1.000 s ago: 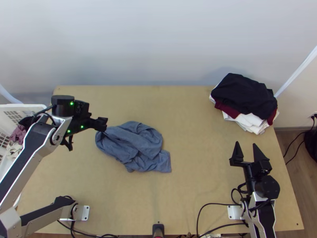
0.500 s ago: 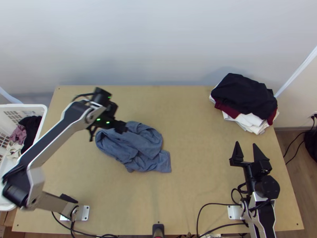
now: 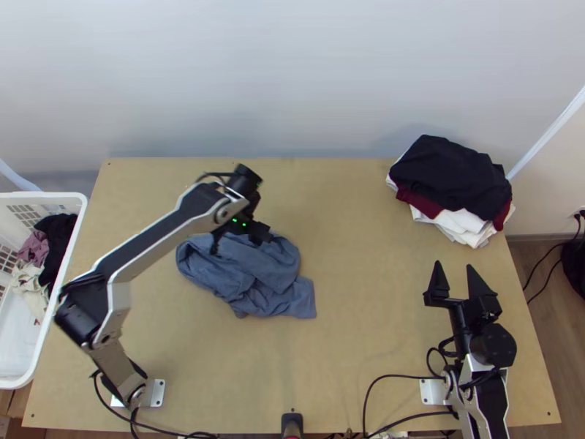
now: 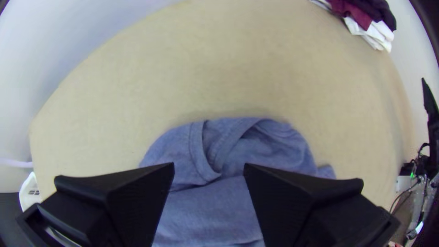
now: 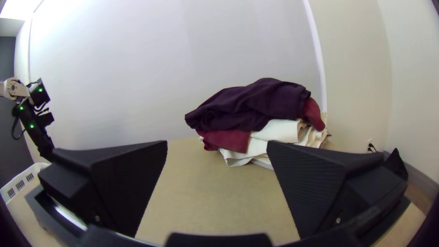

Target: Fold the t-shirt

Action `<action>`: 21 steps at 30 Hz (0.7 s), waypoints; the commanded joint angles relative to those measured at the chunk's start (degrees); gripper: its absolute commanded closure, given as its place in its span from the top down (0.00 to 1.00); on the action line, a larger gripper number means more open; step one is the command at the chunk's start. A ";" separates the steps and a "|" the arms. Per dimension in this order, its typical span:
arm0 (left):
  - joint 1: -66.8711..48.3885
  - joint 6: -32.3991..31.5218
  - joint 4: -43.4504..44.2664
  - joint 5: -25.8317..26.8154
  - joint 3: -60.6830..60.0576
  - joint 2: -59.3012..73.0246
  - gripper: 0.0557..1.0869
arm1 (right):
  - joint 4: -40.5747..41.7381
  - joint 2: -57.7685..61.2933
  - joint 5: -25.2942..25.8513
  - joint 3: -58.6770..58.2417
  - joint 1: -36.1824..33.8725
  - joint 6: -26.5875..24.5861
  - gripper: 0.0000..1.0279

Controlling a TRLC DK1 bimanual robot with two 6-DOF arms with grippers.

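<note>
Left arm extended, elbow bent; left gripper pointed downward, fingers spread. Right arm low; right gripper level, fingers spread.

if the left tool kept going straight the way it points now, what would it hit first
Most likely the bunched blue t-shirt, which lies beyond the left tool and shows between its open fingers. How much height is left above the cloth is unclear.

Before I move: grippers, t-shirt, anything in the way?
Left gripper open above bunched blue t-shirt. Right gripper open, right of it. Clothes stack far right, apart from t-shirt.
</note>
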 commanded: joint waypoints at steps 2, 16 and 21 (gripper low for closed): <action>-1.38 -1.03 0.88 -3.46 0.75 3.58 0.74 | -1.04 -0.16 0.03 -0.45 -0.19 0.61 0.96; -1.03 0.64 3.96 -8.91 -1.27 7.80 0.56 | -1.04 -0.16 -0.05 -0.36 -0.19 0.61 0.96; -0.42 2.22 6.59 -8.91 -3.30 7.63 0.21 | -1.04 -0.16 0.03 -0.36 -0.19 0.61 0.96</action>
